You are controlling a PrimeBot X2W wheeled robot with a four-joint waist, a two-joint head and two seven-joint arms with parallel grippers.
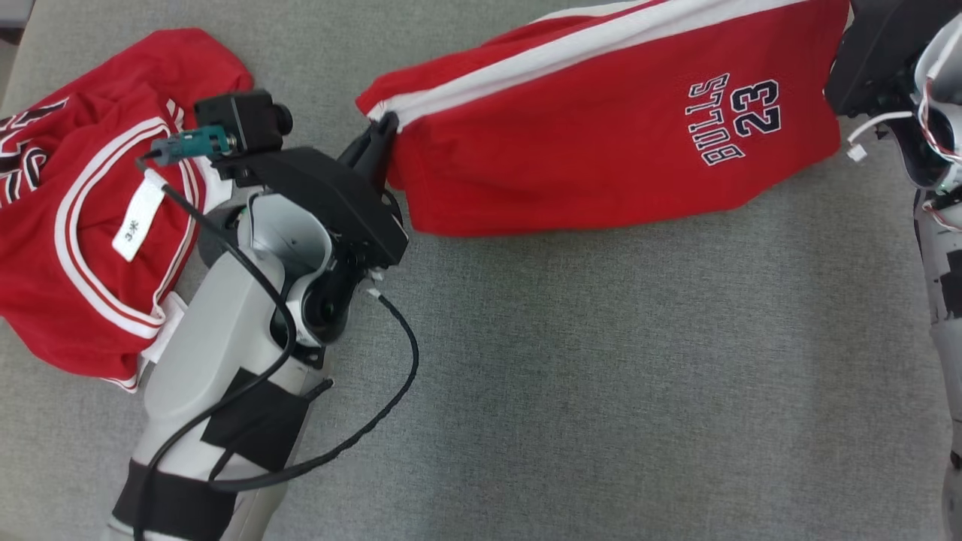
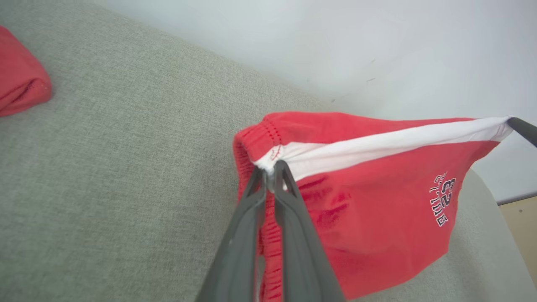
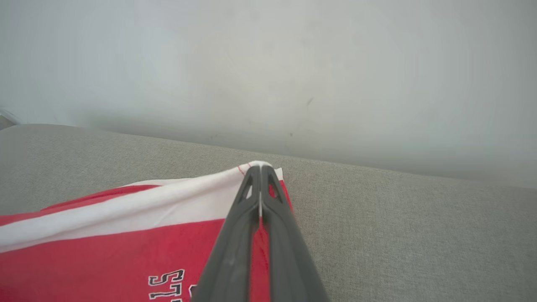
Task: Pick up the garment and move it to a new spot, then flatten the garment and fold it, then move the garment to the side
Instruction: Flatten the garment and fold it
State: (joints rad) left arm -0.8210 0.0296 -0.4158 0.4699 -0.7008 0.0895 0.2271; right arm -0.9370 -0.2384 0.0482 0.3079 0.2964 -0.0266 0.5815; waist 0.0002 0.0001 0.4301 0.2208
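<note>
The red shorts (image 1: 601, 128), printed "BULLS 23" in dark letters, stretch across the upper middle of the head view. The left gripper (image 2: 270, 167) is clenched on their waistband end and the right gripper (image 3: 260, 170) on the white-striped hem corner. At far left a red jersey (image 1: 83, 225) lies on the grey cushion (image 1: 601, 376). Its white tag (image 1: 137, 222) begins with "3".

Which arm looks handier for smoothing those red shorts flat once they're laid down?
Left, probably. Both arms' jaws pinch the shorts, but the left arm reaches over the middle of the cushion, beside the cloth; the right arm is off at the shorts' far corner.
</note>
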